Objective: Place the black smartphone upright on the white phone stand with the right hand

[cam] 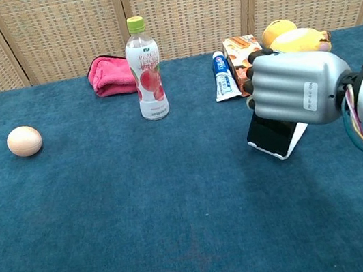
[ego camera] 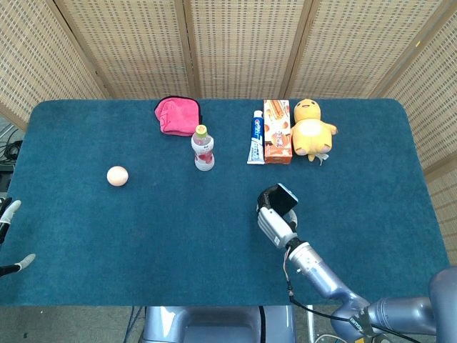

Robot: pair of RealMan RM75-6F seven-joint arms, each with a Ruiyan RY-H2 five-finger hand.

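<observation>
The black smartphone (cam: 270, 135) leans tilted on the white phone stand (cam: 298, 139), its lower edge near the cloth. My right hand (cam: 292, 86) covers the phone's top, with its fingers curled around the left edge and gripping it. From the head view, the right hand (ego camera: 273, 222) sits just in front of the black smartphone (ego camera: 286, 197), hiding the stand. Only the fingertips of my left hand (ego camera: 8, 211) show at the far left edge, apart and holding nothing.
A peach drink bottle (cam: 145, 69) stands at the middle back, with a pink cloth (cam: 109, 75) behind it. A toothpaste tube (cam: 224, 75), a biscuit box (cam: 241, 57) and a yellow plush toy (cam: 296, 38) sit close behind the stand. An egg (cam: 24, 141) lies far left.
</observation>
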